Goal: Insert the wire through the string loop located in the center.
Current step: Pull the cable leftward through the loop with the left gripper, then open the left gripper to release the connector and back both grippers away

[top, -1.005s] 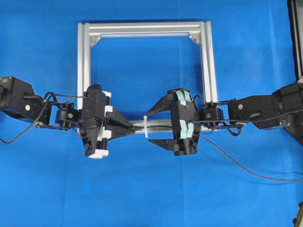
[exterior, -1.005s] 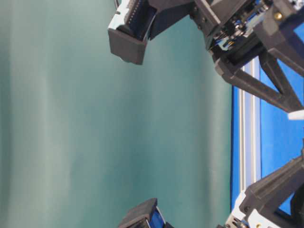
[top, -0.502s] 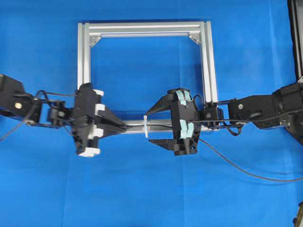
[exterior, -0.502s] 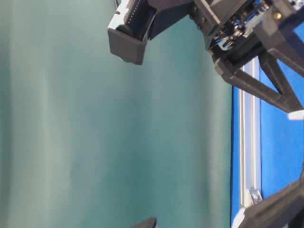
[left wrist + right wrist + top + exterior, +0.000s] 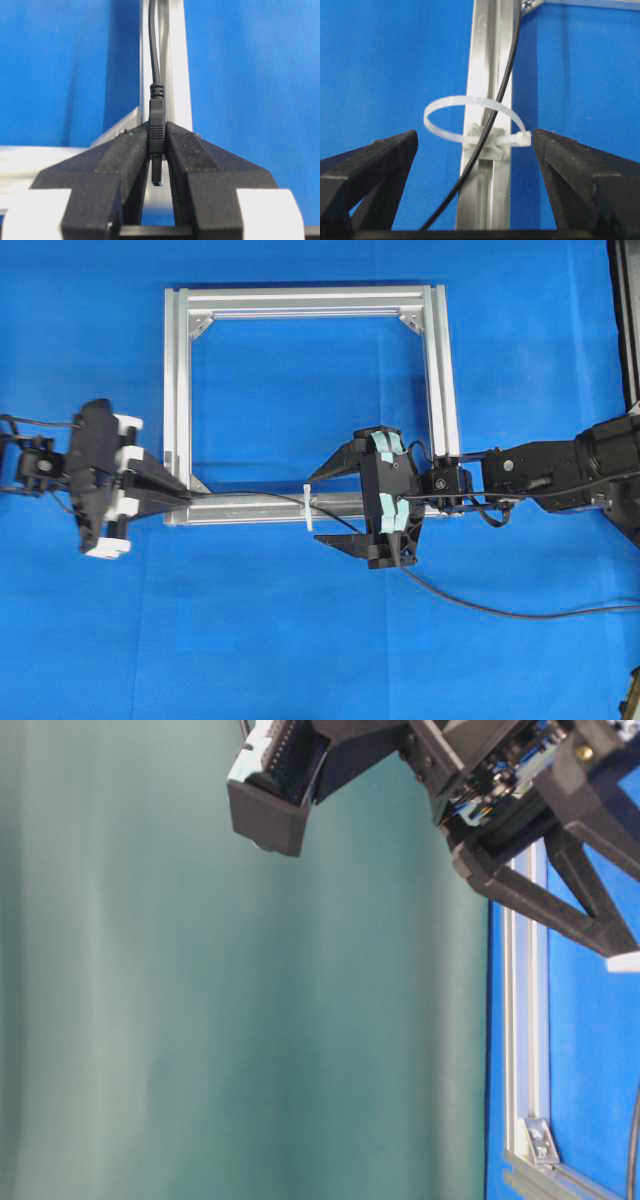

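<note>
The thin black wire runs along the front bar of the silver frame and through the white string loop. From there it goes under the right gripper and off to the right. My left gripper is shut on its plug at the frame's front left corner, with the metal tip poking back between the fingers. My right gripper stands open, one finger on each side of the loop. In the right wrist view the wire crosses the ring above the bar.
The frame lies flat on the blue cloth. The wire's slack curves over the cloth at front right. The table-level view shows the right gripper's body at the top and a frame corner at the lower right.
My left gripper has drawn away to the left, from beside the loop to the frame's left corner, pulling the plug and wire along the bar. The right gripper has stayed put and open.
</note>
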Motion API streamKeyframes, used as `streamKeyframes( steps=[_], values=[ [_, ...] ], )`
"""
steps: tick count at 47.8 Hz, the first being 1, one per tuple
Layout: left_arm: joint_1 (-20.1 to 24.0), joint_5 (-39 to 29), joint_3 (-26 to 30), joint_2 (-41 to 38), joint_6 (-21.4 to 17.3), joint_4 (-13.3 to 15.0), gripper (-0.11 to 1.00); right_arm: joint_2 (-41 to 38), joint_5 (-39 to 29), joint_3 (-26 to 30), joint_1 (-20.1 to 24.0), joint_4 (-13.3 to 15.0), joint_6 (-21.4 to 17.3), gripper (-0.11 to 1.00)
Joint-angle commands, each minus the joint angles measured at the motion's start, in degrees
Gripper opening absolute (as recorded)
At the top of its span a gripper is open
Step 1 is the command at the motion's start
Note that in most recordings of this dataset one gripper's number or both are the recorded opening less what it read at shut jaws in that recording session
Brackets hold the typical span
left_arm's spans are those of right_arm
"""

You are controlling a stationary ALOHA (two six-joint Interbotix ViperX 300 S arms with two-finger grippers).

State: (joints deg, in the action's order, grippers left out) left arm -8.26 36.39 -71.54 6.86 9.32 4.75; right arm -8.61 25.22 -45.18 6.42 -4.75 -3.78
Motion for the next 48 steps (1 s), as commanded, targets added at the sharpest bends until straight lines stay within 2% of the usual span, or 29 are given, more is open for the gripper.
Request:
streamKeyframes(
  steps=[1,9,15,28,48],
  values=[
    [0.09,0.35,-1.49,2.72,0.62,0.09,0.07,0.88,0.00,0.79,-0.09,0.09,0.09,0.88],
    [-0.09,-0.44,-4.83,6.15,2.20,0.09,0.07,0.88,-0.44,0.88,-0.09,0.09,0.09,0.88],
    [-0.62,-1.32,-5.98,7.47,1.76,-0.09,0.07,0.88,-0.62,0.88,-0.09,0.09,0.09,0.88],
    [-0.79,-5.27,-5.10,6.77,-1.14,-0.18,0.07,0.88,-0.62,0.97,-0.09,0.18,0.18,0.88],
    [-0.79,-7.03,-5.19,7.03,-1.32,-0.26,0.08,0.88,-0.62,1.05,0.00,0.18,0.18,0.88]
  ],
)
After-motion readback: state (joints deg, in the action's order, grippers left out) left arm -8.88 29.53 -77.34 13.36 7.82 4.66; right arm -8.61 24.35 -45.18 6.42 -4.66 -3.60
